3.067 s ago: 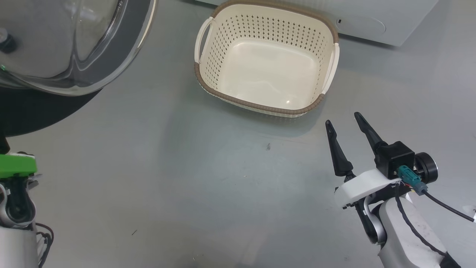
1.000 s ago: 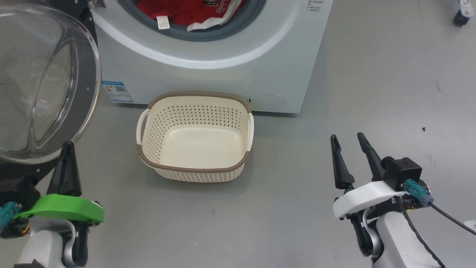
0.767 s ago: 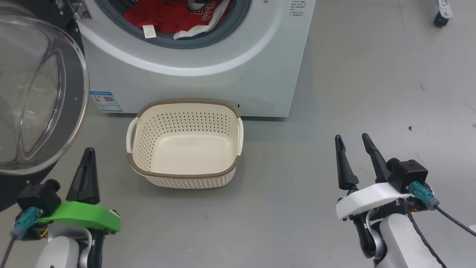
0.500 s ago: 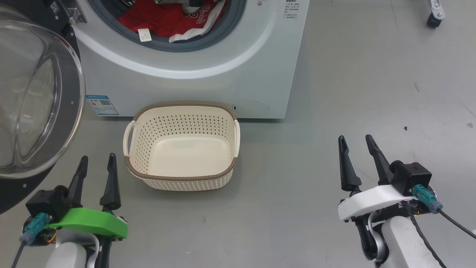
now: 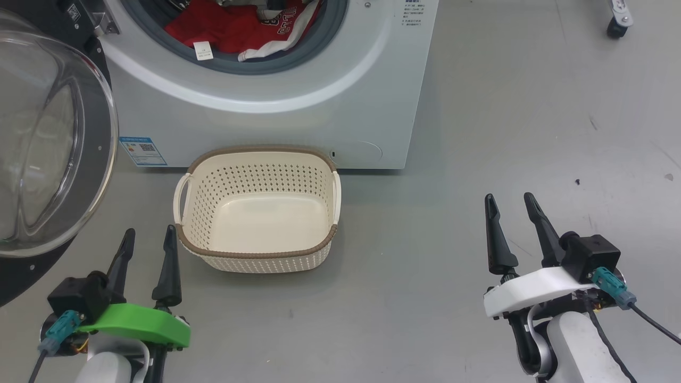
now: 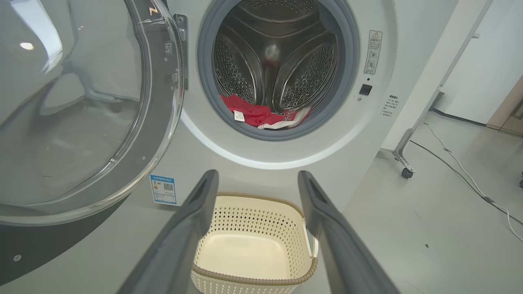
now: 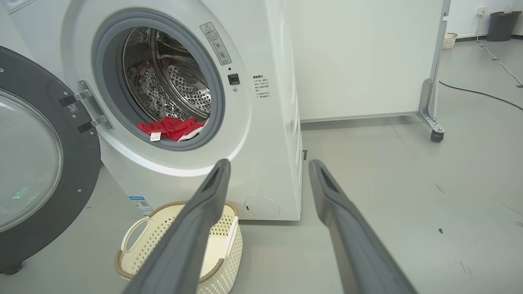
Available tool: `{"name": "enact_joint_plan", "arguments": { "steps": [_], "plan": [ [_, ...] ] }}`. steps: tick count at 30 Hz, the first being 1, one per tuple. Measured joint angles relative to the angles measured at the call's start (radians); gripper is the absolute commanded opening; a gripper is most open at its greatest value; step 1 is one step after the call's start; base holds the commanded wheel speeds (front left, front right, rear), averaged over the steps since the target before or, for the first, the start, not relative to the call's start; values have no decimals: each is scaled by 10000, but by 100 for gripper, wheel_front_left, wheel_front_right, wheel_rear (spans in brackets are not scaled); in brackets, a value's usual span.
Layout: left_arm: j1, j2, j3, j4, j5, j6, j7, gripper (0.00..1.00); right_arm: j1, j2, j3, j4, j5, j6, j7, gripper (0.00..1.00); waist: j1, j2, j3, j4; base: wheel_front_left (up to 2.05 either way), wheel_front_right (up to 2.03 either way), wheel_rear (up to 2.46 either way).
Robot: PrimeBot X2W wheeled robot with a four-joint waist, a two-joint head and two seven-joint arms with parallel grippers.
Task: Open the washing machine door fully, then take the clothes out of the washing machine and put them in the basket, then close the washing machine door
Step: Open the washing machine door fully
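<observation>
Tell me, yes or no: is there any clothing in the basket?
No, the basket is empty, its cream bottom bare, and the red clothes lie inside the washing machine.

My three views on the washing machine
Head looks steeply down; left wrist faces the drum head-on, low; right wrist sees it obliquely from the right. All share the basket.

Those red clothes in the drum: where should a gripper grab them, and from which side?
Probably take the clothes by the bunched fold beside the white tag, coming straight in through the front opening: the heap lies low against the grey gasket, and the door stands clear at left.
</observation>
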State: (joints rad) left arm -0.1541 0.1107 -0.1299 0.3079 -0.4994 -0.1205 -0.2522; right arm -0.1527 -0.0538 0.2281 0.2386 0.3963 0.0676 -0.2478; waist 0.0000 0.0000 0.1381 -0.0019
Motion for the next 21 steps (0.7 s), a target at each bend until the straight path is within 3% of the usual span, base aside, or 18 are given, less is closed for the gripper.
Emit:
{"name": "enact_joint_plan", "arguments": {
  "steps": [21],
  "plan": [
    [38,-115,31,-242,98,-2,0,100,97,10,8,-219,-25,-88,0,100,0,0,204,-27,0,0,0]
  ]
}}
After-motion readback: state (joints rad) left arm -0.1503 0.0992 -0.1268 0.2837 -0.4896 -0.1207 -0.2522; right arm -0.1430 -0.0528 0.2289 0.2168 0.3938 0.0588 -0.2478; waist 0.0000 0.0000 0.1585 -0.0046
